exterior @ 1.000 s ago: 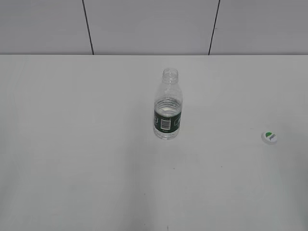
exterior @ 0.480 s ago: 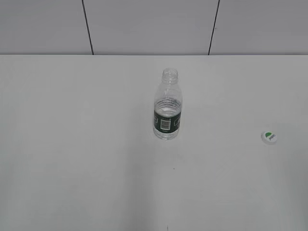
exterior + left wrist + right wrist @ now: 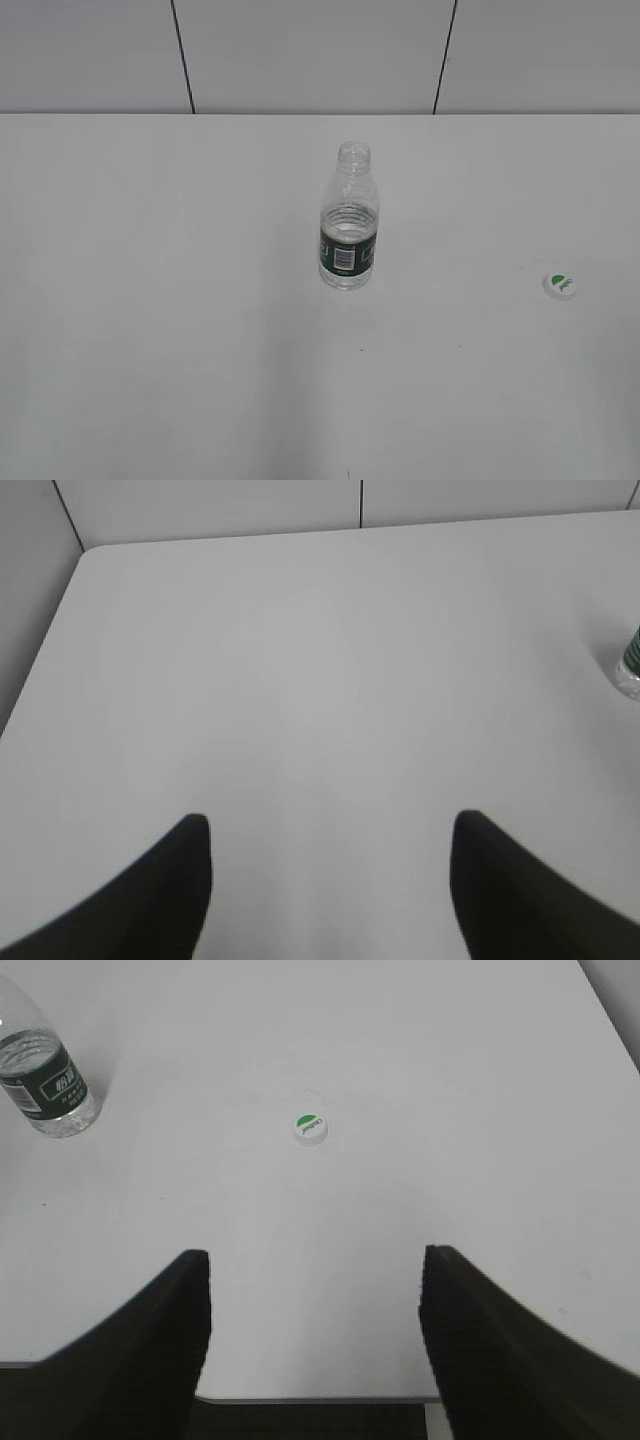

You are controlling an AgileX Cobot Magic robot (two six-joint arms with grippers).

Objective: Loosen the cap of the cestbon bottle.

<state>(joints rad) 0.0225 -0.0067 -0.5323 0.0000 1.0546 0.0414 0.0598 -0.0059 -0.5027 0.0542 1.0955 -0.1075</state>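
Note:
The cestbon bottle point(image 3: 349, 222) stands upright near the middle of the white table, its neck open with no cap on it. It also shows at the top left of the right wrist view point(image 3: 42, 1072) and at the right edge of the left wrist view point(image 3: 630, 670). The cap point(image 3: 560, 285), white with a green mark, lies on the table far right of the bottle, also seen in the right wrist view point(image 3: 311, 1127). My left gripper point(image 3: 328, 825) is open and empty over bare table. My right gripper point(image 3: 315, 1260) is open and empty near the table's front edge, short of the cap.
The white table point(image 3: 180, 300) meets a grey panelled wall point(image 3: 300, 50) at the back. Its front edge point(image 3: 320, 1398) shows between my right fingers, and its left edge and rounded corner point(image 3: 80, 555) in the left wrist view.

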